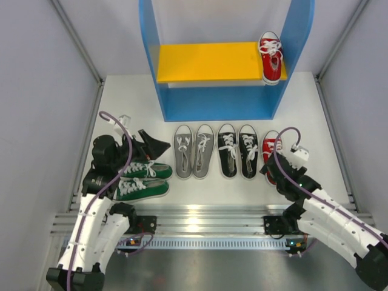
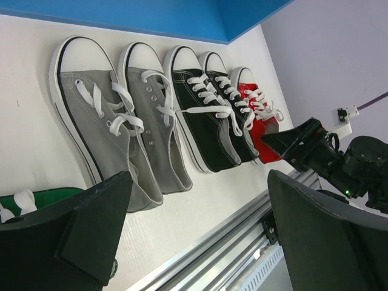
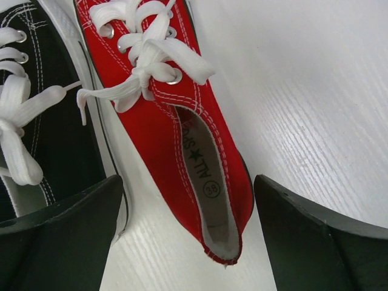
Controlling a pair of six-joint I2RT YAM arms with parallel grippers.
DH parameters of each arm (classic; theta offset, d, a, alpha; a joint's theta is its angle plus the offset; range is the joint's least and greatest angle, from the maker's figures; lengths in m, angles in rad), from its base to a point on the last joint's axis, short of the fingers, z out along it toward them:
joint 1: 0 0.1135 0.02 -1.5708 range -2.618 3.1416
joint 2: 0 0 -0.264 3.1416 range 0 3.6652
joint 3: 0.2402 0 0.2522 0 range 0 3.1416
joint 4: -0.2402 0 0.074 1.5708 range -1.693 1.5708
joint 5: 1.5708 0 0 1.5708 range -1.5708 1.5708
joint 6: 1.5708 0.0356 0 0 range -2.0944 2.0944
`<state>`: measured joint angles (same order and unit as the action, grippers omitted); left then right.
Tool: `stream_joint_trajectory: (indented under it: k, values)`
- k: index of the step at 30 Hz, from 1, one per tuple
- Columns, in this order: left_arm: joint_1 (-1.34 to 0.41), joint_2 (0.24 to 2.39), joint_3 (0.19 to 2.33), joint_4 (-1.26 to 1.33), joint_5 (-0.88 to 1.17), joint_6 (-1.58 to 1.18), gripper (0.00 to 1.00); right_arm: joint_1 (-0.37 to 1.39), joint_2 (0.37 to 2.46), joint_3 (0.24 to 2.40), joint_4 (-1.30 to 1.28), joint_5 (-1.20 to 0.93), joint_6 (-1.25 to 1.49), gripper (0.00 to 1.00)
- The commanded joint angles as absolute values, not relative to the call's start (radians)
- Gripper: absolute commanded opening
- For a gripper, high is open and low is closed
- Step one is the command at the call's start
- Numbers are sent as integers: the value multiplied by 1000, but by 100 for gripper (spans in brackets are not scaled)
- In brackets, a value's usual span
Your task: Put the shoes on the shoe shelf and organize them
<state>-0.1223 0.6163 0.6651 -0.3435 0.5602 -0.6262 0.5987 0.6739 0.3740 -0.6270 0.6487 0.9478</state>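
Shelf (image 1: pixel 148 48) sits at 12 o'clock on the table (image 1: pixel 133 97). One red shoe (image 1: pixel 271 57) is on the yellow board (image 1: pixel 206 60), at its 3 o'clock end, toe to 12.

The rest are on the table in a row at 6 o'clock of the shelf, toes to 12. From 9 to 3: grey pair (image 1: pixel 193 151), black pair (image 1: pixel 238 151), second red shoe (image 1: pixel 271 145). Shoes within each pair touch or nearly touch.

Green pair (image 1: pixel 142 180) is off the row, at 9 o'clock of the grey pair. It lies crosswise, long axis 9 to 3, one shoe just beside the other. The left arm hides part of it.

Right gripper (image 3: pixel 187 182): jaws wide, one finger on either side of the heel end of the second red shoe. Right wrist view shows a gap on both sides, so no contact and nothing gripped. The 9 o'clock finger (image 3: pixel 66 236) sits over the edge of the neighbouring black shoe.

Left gripper (image 2: pixel 197 182): jaws wide, nothing between them. It hangs over the green pair and looks along the row toward 3 o'clock. All five row shoes and the right gripper show in its camera.
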Motion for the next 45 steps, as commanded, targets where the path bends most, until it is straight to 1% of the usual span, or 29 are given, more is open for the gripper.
stream_joint_trajectory:
  k: [1, 4, 6, 9, 10, 11, 13, 14, 16, 17, 19, 20, 21, 26, 28, 32, 35, 39, 45]
  values:
    - [-124, 643, 666, -288, 574, -629, 99, 635, 686, 394, -604, 660, 988, 88]
    - [-124, 650, 669, -288, 575, -626, 99, 658, 747, 414, -607, 695, 991, 88]
    - [-124, 647, 669, -288, 574, -624, 99, 669, 776, 417, -581, 707, 964, 86]
    - [-124, 634, 664, -288, 574, -621, 99, 673, 784, 419, -563, 730, 951, 78]
    - [-124, 630, 663, -288, 572, -621, 99, 673, 781, 417, -558, 735, 947, 73]
    - [-124, 626, 663, -288, 571, -620, 99, 675, 772, 414, -554, 742, 942, 62]
    - [-124, 620, 657, -288, 569, -623, 99, 675, 756, 414, -545, 745, 930, 54]
    - [-124, 618, 655, -288, 569, -623, 99, 675, 750, 417, -542, 746, 920, 45]
    - [-124, 614, 653, -288, 569, -623, 99, 676, 746, 423, -541, 739, 907, 36]
    - [-124, 614, 653, -288, 571, -621, 99, 678, 744, 425, -543, 733, 904, 27]
    - [-124, 607, 650, -288, 569, -623, 99, 680, 739, 429, -548, 727, 904, 15]
    - [-124, 606, 650, -288, 568, -624, 99, 681, 736, 434, -551, 718, 904, 2]
    - [-124, 604, 649, -288, 568, -624, 99, 681, 732, 440, -560, 715, 904, 0]
    - [-124, 597, 647, -288, 563, -624, 99, 699, 669, 526, -691, 762, 907, 0]
    - [-124, 601, 649, -288, 563, -627, 99, 704, 615, 541, -701, 752, 890, 0]
    - [-124, 609, 650, -288, 563, -632, 99, 707, 558, 648, -798, 767, 882, 0]
    - [-126, 612, 657, -288, 560, -629, 99, 707, 538, 724, -830, 726, 797, 0]
    - [-124, 614, 666, -288, 557, -627, 99, 707, 516, 840, -896, 687, 756, 0]
    - [-124, 624, 666, -284, 554, -627, 99, 707, 494, 972, -911, 658, 654, 0]
